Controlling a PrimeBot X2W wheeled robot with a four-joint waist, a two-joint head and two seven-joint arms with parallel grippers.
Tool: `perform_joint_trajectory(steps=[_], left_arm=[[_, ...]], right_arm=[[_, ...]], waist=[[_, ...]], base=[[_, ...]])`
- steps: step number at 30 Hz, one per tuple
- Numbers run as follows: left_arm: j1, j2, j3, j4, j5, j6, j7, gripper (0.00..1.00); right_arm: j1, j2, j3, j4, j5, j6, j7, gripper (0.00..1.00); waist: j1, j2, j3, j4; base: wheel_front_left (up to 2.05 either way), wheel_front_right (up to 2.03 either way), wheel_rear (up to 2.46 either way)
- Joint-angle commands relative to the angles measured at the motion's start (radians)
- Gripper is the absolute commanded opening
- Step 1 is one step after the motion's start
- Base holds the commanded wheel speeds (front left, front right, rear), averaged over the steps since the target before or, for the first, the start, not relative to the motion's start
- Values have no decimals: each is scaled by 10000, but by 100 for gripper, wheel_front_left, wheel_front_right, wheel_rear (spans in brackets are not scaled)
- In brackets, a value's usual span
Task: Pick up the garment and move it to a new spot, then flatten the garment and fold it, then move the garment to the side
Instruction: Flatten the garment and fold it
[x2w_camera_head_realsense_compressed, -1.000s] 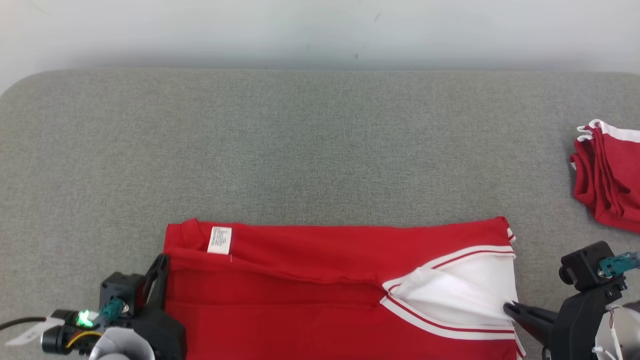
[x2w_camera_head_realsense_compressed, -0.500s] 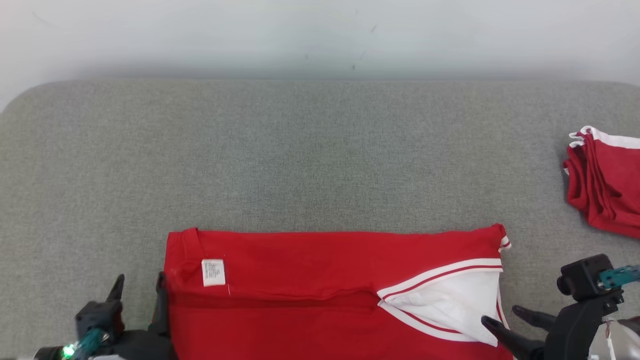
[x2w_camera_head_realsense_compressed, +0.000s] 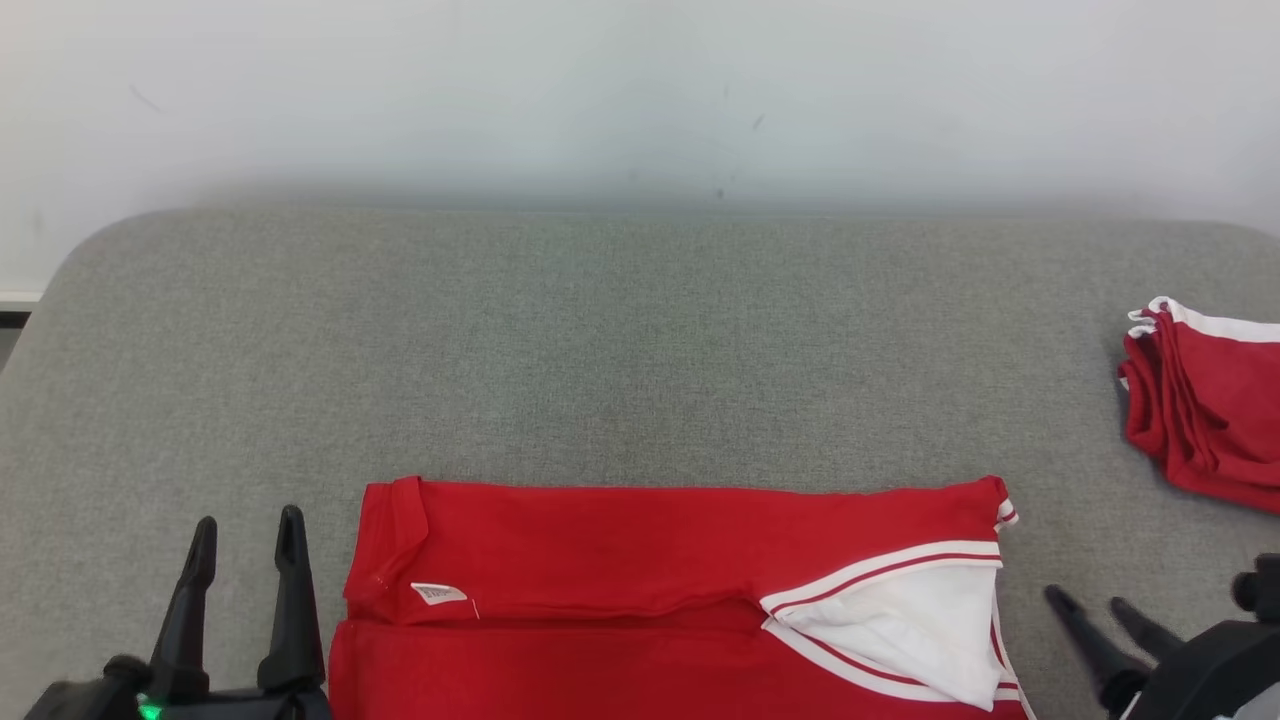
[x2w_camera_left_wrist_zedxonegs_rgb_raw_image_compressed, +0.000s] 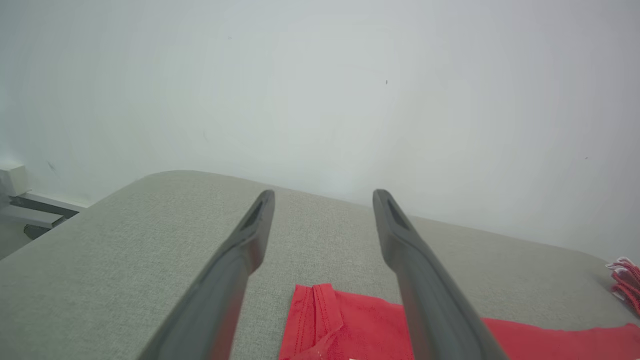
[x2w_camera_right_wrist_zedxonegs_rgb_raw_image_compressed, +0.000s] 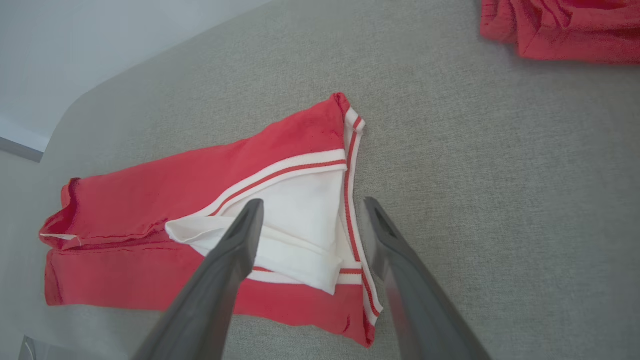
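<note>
The garment (x2w_camera_head_realsense_compressed: 640, 545) is red with a white striped panel at its right end. It lies folded in a long band on the grey padded table (x2w_camera_head_realsense_compressed: 640, 350), near the front edge, with a small white label (x2w_camera_head_realsense_compressed: 437, 593) at its left. My left gripper (x2w_camera_head_realsense_compressed: 245, 522) stands open just left of the garment, touching nothing. In the left wrist view the left gripper (x2w_camera_left_wrist_zedxonegs_rgb_raw_image_compressed: 324, 194) is held above the garment's left end (x2w_camera_left_wrist_zedxonegs_rgb_raw_image_compressed: 345, 325). My right gripper (x2w_camera_head_realsense_compressed: 1085, 598) is open just right of the white panel. The right wrist view shows the right gripper (x2w_camera_right_wrist_zedxonegs_rgb_raw_image_compressed: 312, 201) over the garment's (x2w_camera_right_wrist_zedxonegs_rgb_raw_image_compressed: 200, 180) striped edge, empty.
A pile of folded red and white garments (x2w_camera_head_realsense_compressed: 1205, 400) lies at the table's right edge and shows in the right wrist view as a red pile (x2w_camera_right_wrist_zedxonegs_rgb_raw_image_compressed: 565, 25). A pale wall (x2w_camera_head_realsense_compressed: 640, 90) rises behind the table. The table's rounded left corner (x2w_camera_head_realsense_compressed: 60, 290) drops off to the floor.
Both grippers have opened and let go of the garment's two ends, then drawn outward off the cloth. The folded-over flap is still curled up at its left end. The head camera has tilted up.
</note>
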Motion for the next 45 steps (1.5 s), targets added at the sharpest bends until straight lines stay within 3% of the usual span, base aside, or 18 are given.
perform_joint_trajectory(steps=[1,7,11,27,34,37,38,45], left_arm=[[217,-194,177,-92,-97,-237,-26,100],[951,-1036,1438,-288,-478,-1794,-28,100],[1237,-1138,1910,-249,-307,-2220,-30,100],[567,-1312,1640,413,77,-2540,-29,100],[322,-1249,1473,655,58,-2542,-30,100],[224,-1232,1422,735,46,-2543,-30,100],[213,-1204,1372,767,37,-2547,-30,100],[184,-1126,1217,798,-35,-2551,-30,100]], right_arm=[[-150,28,-207,110,-302,-23,-161,100],[-887,331,-840,1503,-1288,-23,-911,100],[-1288,322,-667,2343,-1452,-23,-1076,100],[-2311,324,122,4126,-2359,-23,-539,100],[-2515,349,831,4836,-2015,-8,-518,100],[-2597,374,1104,5050,-1948,0,-553,18],[-2605,390,1128,5083,-1996,0,-664,0],[-2608,276,-117,4751,-2418,-28,-1362,0]], waist=[[1,1,-80,-8],[1,1,-175,-89],[1,1,-97,-78],[1,1,698,287],[1,1,855,369],[1,1,895,401],[1,1,905,408],[1,1,793,170]], base=[[0,0,0],[0,0,0],[0,0,0],[0,0,0],[0,0,0],[0,0,0],[0,0,0],[0,0,0]])
